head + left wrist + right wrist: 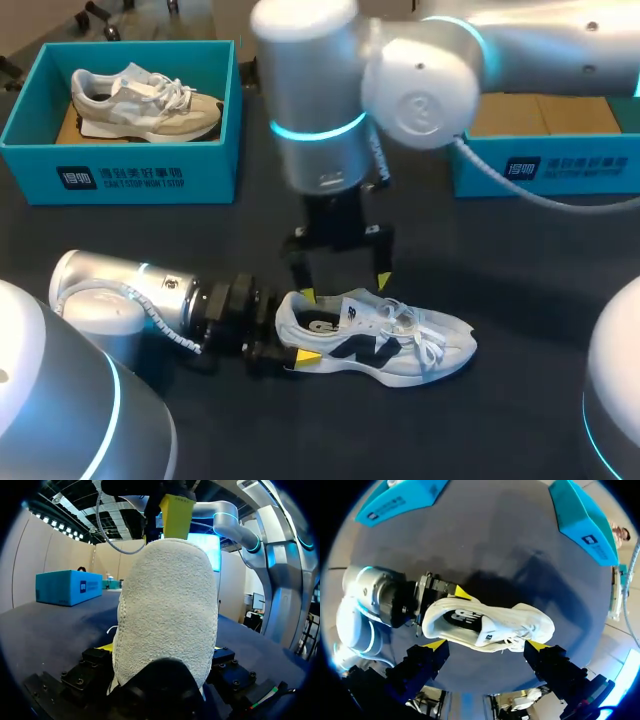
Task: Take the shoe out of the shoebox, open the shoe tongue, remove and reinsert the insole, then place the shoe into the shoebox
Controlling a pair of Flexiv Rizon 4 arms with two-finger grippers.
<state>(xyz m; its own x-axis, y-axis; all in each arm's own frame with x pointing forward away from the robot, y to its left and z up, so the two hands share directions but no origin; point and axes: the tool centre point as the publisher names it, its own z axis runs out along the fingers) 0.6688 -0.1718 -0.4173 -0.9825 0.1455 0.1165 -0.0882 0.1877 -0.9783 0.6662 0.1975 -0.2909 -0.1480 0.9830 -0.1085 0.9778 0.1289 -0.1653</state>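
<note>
Head view: on the black table point(520, 420), a blue shoebox point(120, 175) with black print stands well behind the white shoe point(375, 345). The shoe, dark logo on its side, rests on its sole, heel clamped between the left fingers point(308, 356). The right fingers point(383, 280) hang spread wide above it, empty.

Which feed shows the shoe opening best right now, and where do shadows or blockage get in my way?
Right wrist view: a clear look down into the shoe, with a broad arm shadow on the dark table beyond it. Left wrist view: the shoe's heel fills it, hiding what lies ahead. Head view: my right arm covers the upper middle, with glare on its casing; the shoe is visible below it.
</note>
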